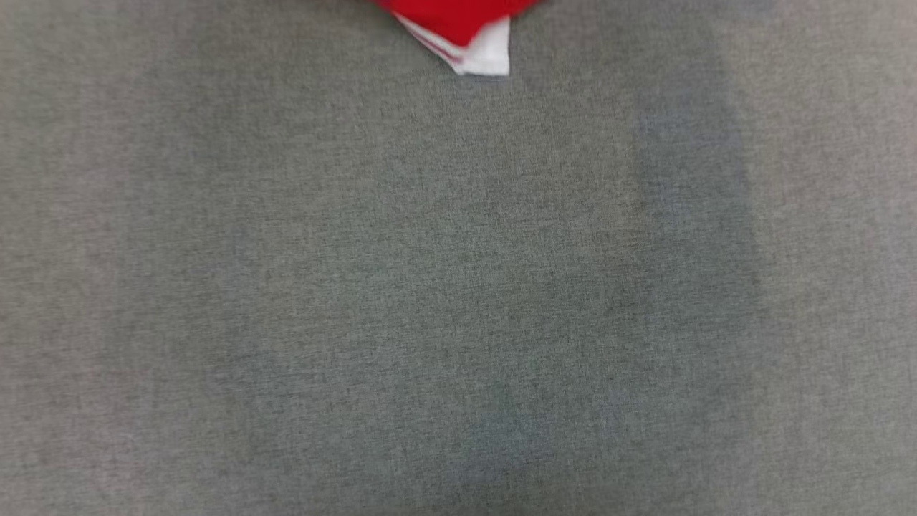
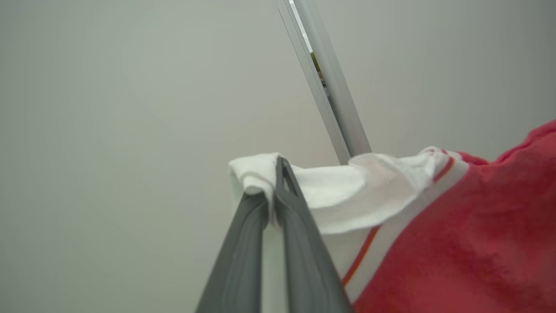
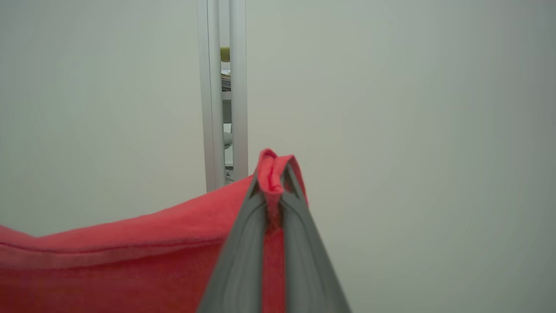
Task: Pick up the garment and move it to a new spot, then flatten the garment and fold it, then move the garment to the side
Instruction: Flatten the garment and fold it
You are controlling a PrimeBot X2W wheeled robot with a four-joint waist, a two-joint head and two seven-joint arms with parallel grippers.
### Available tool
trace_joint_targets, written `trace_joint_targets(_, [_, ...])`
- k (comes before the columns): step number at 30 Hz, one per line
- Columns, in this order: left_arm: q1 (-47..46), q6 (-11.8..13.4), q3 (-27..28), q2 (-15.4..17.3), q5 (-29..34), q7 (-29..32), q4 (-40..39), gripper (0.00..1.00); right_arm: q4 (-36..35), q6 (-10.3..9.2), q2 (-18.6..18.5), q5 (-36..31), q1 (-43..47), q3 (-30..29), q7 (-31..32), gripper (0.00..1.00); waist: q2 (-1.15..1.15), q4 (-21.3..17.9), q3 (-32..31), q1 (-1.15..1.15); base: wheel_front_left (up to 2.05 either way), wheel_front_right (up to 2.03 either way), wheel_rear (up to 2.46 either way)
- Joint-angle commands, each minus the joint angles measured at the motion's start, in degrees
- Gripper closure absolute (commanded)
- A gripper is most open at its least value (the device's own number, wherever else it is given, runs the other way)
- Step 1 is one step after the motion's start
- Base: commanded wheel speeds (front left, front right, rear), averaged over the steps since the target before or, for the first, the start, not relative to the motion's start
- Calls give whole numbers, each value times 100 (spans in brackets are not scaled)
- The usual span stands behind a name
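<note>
Holding the garment up by two edges, you have the left gripper clamped on its white trim and the right gripper pinched on a red hem, probably to spread it; its corner shows at the head view's top centre, over the grey surface.

Soft, even light — the head view is blurred, perhaps by motion, with faint shadow across the grey surface.

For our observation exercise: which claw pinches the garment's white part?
The left claw, shut on the white edge of the garment; the right claw grips a red fold instead.
</note>
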Motion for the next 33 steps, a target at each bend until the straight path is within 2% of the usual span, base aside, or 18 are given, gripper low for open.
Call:
trace_joint_targets(1, [-207, 7, -8, 29, -13, 3, 69, 100, 91, -2, -12, -44, -191, -11, -37, 100, 0, -59, 172, -2, 0, 0, 0])
trace_joint_targets(7, [-1295, 19, -171, -135, 57, 2, 652, 100, 738, -2, -7, -163, -1110, -175, -94, 100, 0, -86, 132, -2, 0, 0, 0])
trace_joint_targets(11, [-1620, 26, -252, -291, 72, 4, 670, 100, 949, -2, 17, -231, -1431, -311, -100, 100, 0, -22, 50, -2, 0, 0, 0])
trace_joint_targets(14, [-1629, 19, -361, -380, 110, 5, 495, 100, 858, -2, 74, -288, -1424, -353, -93, 100, 0, 29, 49, -2, 0, 0, 0])
trace_joint_targets(17, [-1293, 166, -422, -495, 139, 5, 190, 100, 802, -2, 64, -290, -1198, -360, -94, 100, 0, 101, 83, -2, 0, 0, 0])
trace_joint_targets(23, [-306, 398, -398, -438, -9, 3, -544, 100, 579, -2, 67, -129, -490, -345, -96, 100, 0, 230, 143, -2, 0, 0, 0])
trace_joint_targets(33, [2105, 675, -82, -362, -535, 3, -1817, 100, -504, -2, 109, 389, 1827, -56, -96, 100, 0, 344, -257, -2, 0, 0, 0])
